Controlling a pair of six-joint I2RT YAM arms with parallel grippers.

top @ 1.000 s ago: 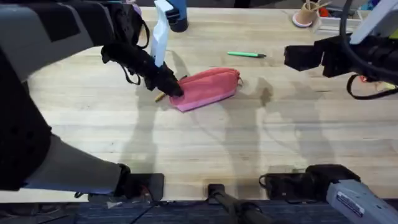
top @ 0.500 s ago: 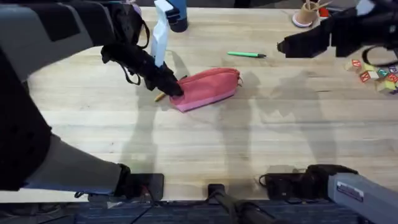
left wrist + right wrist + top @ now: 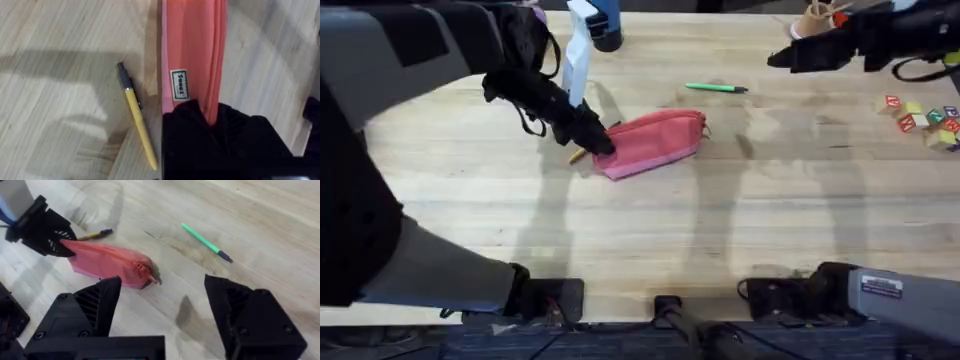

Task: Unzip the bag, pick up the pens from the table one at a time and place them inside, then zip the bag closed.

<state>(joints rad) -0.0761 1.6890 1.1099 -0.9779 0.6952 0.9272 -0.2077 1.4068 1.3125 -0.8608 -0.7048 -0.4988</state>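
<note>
A: Starting at the left, what's the left gripper (image 3: 600,143) doing?

B: It's pinching the near-left end of the coral-pink fabric pencil pouch (image 3: 655,141), fingers pressed together on the cloth. In the left wrist view the pink fabric runs straight into the black fingers (image 3: 190,132). The slim yellow-orange pen with a black tip (image 3: 136,121) lies on the light wood-plank table (image 3: 650,240) just beside that end of the pouch.

A: And the pouch itself?

B: It lies on the table around the middle, slanting away toward the right, with its zipper pull (image 3: 151,279) at the far end from the clamp. It looks zipped shut, so I'd judge unzipping is the step in hand.

A: Further right?

B: The slim green pen with a dark tip (image 3: 716,88) lies beyond the pouch, apart from it. The right gripper (image 3: 162,312) hangs high over the far right of the table with its fingers spread wide.

A: How should the unzip go?

B: Keep the left pinch firm and low so the pouch can't slide. The right gripper would need to come down onto the small pull tab, close on it squarely, then draw along the zipper line toward the clamped end, not upward, or the pouch lifts and twists
</note>
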